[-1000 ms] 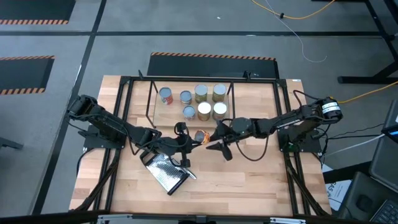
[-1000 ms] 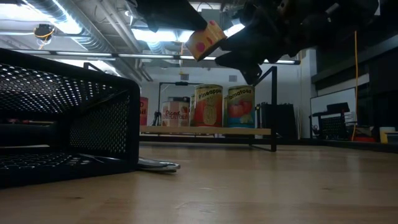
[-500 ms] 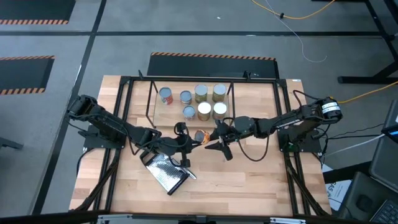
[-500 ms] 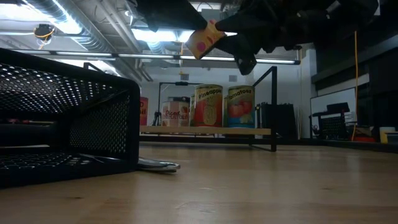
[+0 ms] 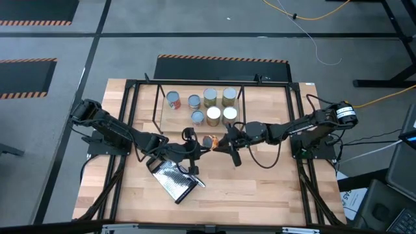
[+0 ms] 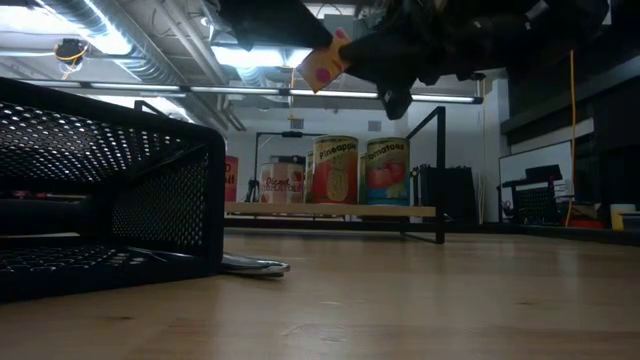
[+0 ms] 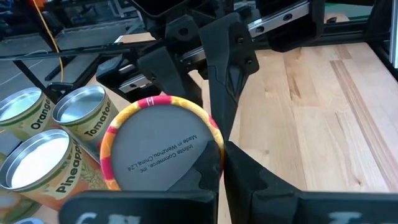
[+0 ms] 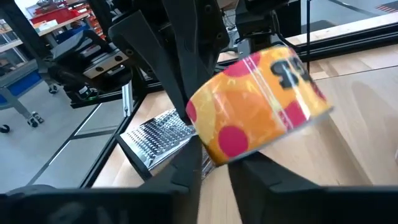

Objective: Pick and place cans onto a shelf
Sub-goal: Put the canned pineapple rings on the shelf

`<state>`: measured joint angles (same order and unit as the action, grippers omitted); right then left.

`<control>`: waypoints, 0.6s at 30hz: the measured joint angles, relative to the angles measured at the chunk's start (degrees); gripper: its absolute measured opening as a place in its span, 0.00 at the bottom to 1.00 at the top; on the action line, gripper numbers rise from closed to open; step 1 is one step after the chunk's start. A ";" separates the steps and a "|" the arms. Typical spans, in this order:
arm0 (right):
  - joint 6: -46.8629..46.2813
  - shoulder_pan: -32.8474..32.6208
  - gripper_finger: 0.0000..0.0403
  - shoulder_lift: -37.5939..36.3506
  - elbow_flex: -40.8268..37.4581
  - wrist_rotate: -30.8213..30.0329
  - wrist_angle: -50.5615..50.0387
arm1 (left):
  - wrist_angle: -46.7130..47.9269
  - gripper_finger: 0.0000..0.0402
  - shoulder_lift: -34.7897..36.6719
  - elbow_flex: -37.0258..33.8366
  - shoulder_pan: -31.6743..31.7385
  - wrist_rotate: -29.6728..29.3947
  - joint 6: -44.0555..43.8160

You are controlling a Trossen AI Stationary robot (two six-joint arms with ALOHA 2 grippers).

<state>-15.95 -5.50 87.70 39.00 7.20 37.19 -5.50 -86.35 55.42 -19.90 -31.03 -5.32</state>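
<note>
- Closing in from a wider spread a second ago, the right gripper (image 5: 225, 143) now has its fingers against the orange-and-pink can (image 5: 208, 141); the left gripper (image 5: 197, 149) stays clamped on that can; this reads as a hand-over.
- Can is held in mid-air above the table (image 5: 273, 188), in front of the shelf (image 5: 156, 104).
- Can's long axis is tilted; its grey end (image 7: 163, 152) faces the left wrist.

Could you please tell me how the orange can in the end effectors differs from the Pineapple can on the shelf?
The orange can is tilted, held in the air between the left end effector and right end effector; the Pineapple can stands upright on the shelf. Both are cylindrical.
</note>
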 joint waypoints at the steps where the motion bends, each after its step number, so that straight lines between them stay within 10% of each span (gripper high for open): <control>1: 0.01 0.00 0.16 0.00 -0.02 0.04 0.00 | 0.06 0.01 0.00 0.00 0.00 0.00 0.02; 18: 4.49 -0.07 0.02 0.00 -0.06 0.23 -1.26 | 0.85 0.13 -0.07 0.00 0.00 0.16 -0.22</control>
<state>-11.46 -5.56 87.70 38.95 7.43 35.93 -4.64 -86.42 55.42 -19.90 -30.86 -5.54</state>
